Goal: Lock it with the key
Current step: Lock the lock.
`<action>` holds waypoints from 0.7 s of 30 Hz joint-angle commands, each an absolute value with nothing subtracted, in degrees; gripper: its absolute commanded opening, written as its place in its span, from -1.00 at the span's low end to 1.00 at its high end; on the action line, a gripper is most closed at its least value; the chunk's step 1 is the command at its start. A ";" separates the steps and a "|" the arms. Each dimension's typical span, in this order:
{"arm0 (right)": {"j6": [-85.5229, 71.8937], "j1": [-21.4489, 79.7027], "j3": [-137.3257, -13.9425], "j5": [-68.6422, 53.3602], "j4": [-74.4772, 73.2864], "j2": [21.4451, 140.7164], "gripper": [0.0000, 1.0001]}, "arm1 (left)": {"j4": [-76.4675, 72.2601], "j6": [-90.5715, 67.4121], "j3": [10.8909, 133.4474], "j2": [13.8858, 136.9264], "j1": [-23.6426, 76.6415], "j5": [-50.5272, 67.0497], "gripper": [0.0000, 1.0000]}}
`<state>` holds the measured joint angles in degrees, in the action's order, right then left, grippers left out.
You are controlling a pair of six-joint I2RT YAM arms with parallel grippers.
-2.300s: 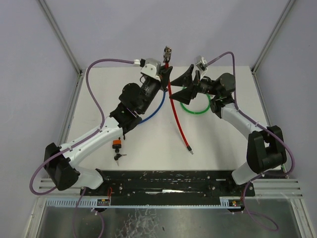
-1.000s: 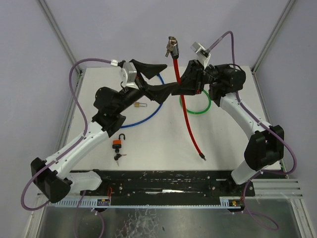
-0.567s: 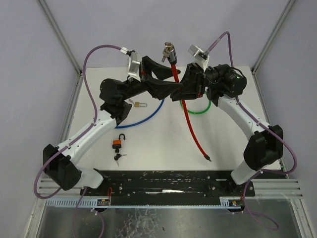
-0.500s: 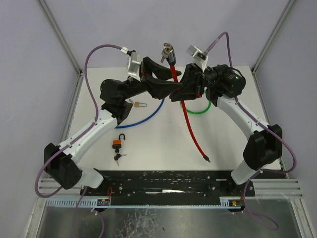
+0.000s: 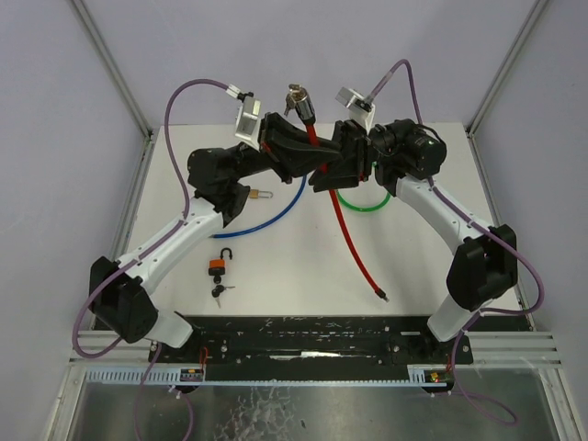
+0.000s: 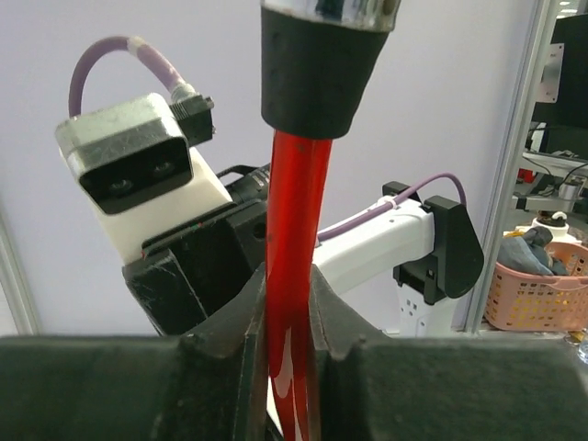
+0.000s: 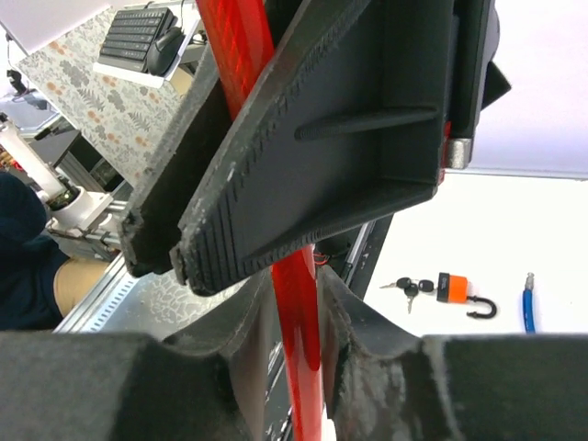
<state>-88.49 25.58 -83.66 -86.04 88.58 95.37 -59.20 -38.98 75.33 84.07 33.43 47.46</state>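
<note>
**A:** What lies nearest on the white tabletop?

**B:** A small bunch of dark keys at the near left. Just beyond it is an orange padlock with its black shackle swung open. No arm touches either.

**A:** And further back?

**B:** The metal tip of a red plastic-coated cable lock hangs in the air right of centre, and the cable climbs from there. Behind it lie a small brass padlock, a blue cable loop and a green cable loop.

**A:** Who holds the red cable?

**B:** Both arms, meeting in mid-air above those loops. The right pincer pinches the cable lower down. The left pincer is pressed together on it just above, under the black collar of the silver lock head. Two grips probably steady the floppy cable so the head stays upright.

**A:** Is a key in the head?

**B:** Yes, small metal keys jut from it.
</note>
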 commanded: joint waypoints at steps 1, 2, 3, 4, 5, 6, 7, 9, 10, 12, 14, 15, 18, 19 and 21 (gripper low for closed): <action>-88.40 25.00 -87.06 -87.75 89.61 94.97 -0.13 | -52.72 -29.03 74.12 78.53 33.11 43.34 -0.99; -88.14 24.34 -87.17 -88.04 89.59 94.98 0.01 | -48.48 -25.80 74.22 77.22 32.87 41.66 -0.99; -87.81 23.35 -87.26 -88.46 89.52 95.00 0.10 | -44.26 -22.46 74.59 76.14 32.75 39.84 -0.99; -87.40 22.05 -87.57 -89.02 89.25 95.04 0.16 | -39.70 -19.00 75.18 74.97 32.56 37.54 -0.99; -87.26 20.53 -88.10 -89.25 89.18 95.04 0.20 | -34.91 -15.61 76.09 73.95 32.45 34.66 -0.99; -87.36 18.71 -88.56 -89.55 89.27 96.30 0.23 | -28.35 -10.89 77.97 73.04 32.35 30.12 -0.99; -87.76 16.69 -89.23 -89.75 89.48 97.23 0.26 | -23.98 -8.90 79.43 72.61 32.39 26.65 -0.99; -89.75 12.80 -90.78 -90.04 90.89 99.07 0.29 | -16.12 -3.03 83.03 72.90 32.35 19.47 -0.99; -91.84 11.25 -91.99 -90.58 92.52 100.21 0.29 | -12.50 -1.43 85.09 73.44 32.34 16.17 -0.99; -96.31 8.84 -95.04 -92.00 96.54 102.92 0.29 | -7.53 1.22 88.26 74.82 32.42 10.05 -0.99; -97.58 7.36 -97.84 -93.98 96.59 105.05 0.29 | -4.21 2.60 90.83 76.27 32.54 4.89 -0.99; -98.21 6.48 -98.73 -94.11 96.59 105.86 0.29 | -2.48 3.29 92.19 77.10 32.79 2.39 -0.99; -99.19 3.99 -101.12 -94.18 96.50 107.99 0.31 | 2.21 7.98 96.10 79.95 35.48 -6.29 -0.99; -100.22 3.55 -102.51 -94.20 96.46 108.95 0.31 | 3.89 9.97 97.54 81.02 36.56 -9.82 -0.99; -103.33 3.43 -105.17 -91.79 96.50 110.66 0.31 | 6.89 14.93 100.39 83.23 38.95 -15.84 -0.99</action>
<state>-97.97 4.27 -99.50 -89.69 90.43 110.17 -1.50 3.99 95.13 79.79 35.14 0.58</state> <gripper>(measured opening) 0.649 0.124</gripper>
